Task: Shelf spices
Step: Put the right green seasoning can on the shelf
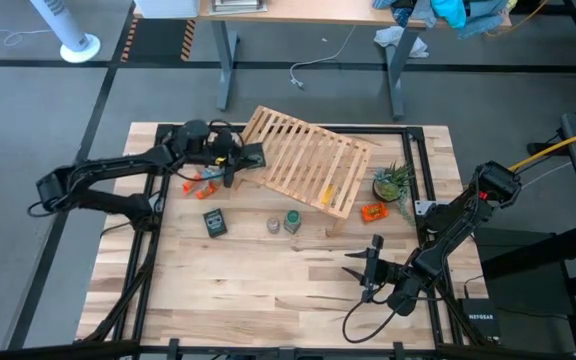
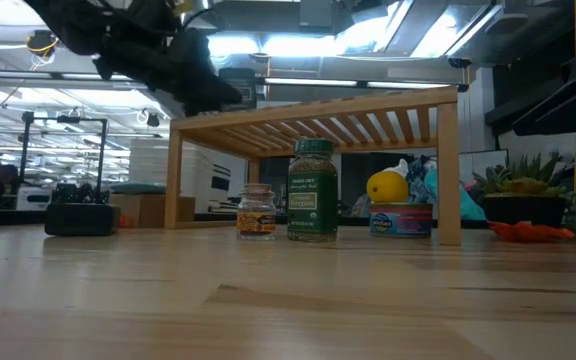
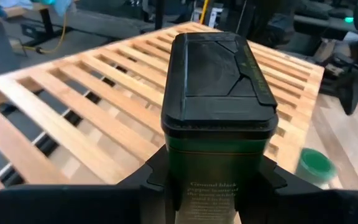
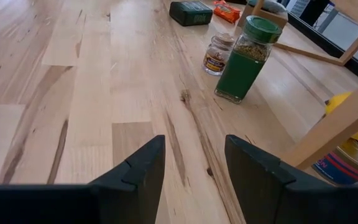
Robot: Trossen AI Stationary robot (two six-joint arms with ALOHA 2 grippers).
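Dark jar (image 3: 219,118): lower body hidden between left gripper fingers (image 3: 148,180), label cut off at frame edge. Yellow object (image 2: 386,186) under shelf (image 2: 318,115): partly hidden, unidentifiable.

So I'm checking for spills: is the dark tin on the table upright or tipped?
Tipped. The dark tin lies flat on its side on the table, label face up.

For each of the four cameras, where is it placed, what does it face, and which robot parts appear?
High: overhead, facing down; both arms, the shelf.
Low: tabletop height, facing the shelf; left arm above.
Left wrist: on the left arm, facing the shelf; left gripper holds the dark jar.
Right wrist: low, facing the tabletop; right gripper open, empty.
Shared: the green jar shows in all four.
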